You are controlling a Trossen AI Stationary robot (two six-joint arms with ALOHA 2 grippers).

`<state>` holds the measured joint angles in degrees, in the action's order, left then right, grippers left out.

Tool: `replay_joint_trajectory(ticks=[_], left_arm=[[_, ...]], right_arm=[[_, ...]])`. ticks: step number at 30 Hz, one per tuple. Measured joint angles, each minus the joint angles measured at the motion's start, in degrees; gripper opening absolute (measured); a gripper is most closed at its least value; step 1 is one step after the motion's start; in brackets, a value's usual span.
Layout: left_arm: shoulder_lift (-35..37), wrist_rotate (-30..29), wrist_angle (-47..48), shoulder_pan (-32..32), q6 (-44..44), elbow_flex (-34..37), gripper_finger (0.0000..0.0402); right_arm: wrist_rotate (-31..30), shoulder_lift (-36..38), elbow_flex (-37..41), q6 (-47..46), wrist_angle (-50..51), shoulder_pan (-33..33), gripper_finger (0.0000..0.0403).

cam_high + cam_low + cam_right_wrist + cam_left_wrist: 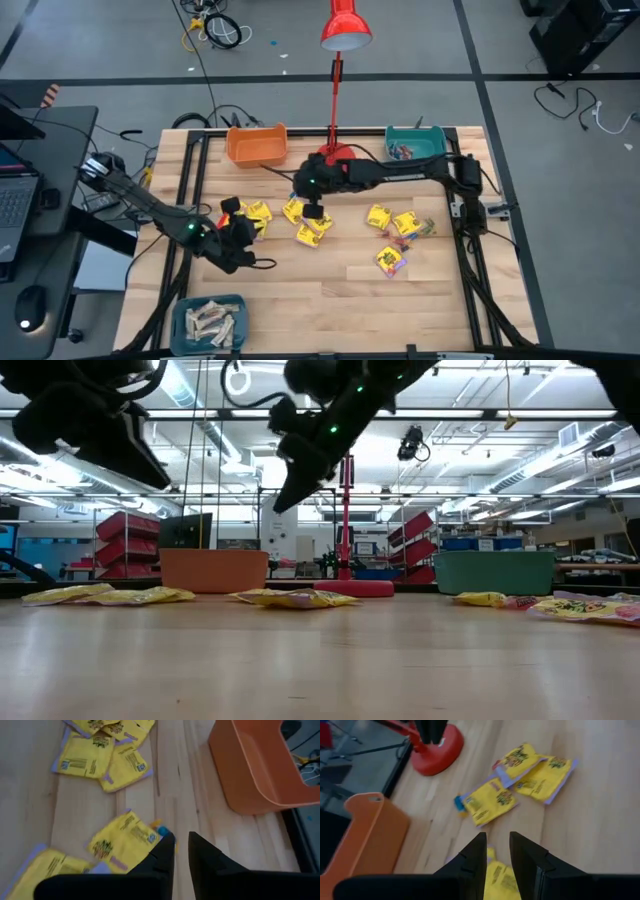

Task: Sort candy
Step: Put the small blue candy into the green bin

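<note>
The candy lies loose on the wooden table: yellow packets in the middle and more at the right. My right gripper hangs above the middle group, slanting down, open by a narrow gap with nothing between the fingers. A yellow packet and a small blue piece lie on the table just past its tips. My left gripper hovers over the group's left end, also open by a narrow gap. Only a packet lying below shows through that gap.
An orange bin and a teal bin stand at the far edge, with a red lamp's base between them. A third bin with pale bars sits at the near left corner. Bare wood lies toward the near edge.
</note>
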<state>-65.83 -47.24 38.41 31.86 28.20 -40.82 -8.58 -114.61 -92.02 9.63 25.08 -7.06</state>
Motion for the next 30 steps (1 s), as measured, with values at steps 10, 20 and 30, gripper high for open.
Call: replay_joint_trajectory(ticks=[10,20,30], left_arm=[[0.7,-2.51,11.64,3.04,12.27,0.0,0.0088],[0.68,-5.16,15.14,4.3,17.49,0.0,0.0088],[0.66,-6.67,14.58,4.3,17.8,0.02,0.0088]], right_arm=[[3.82,-8.44,-6.84,0.0,-0.98,-1.28,0.0014],[4.36,-10.1,-6.38,-1.78,-4.02,-2.68,0.0],[6.01,-13.37,-6.24,-3.48,-9.83,-2.63,0.0]])
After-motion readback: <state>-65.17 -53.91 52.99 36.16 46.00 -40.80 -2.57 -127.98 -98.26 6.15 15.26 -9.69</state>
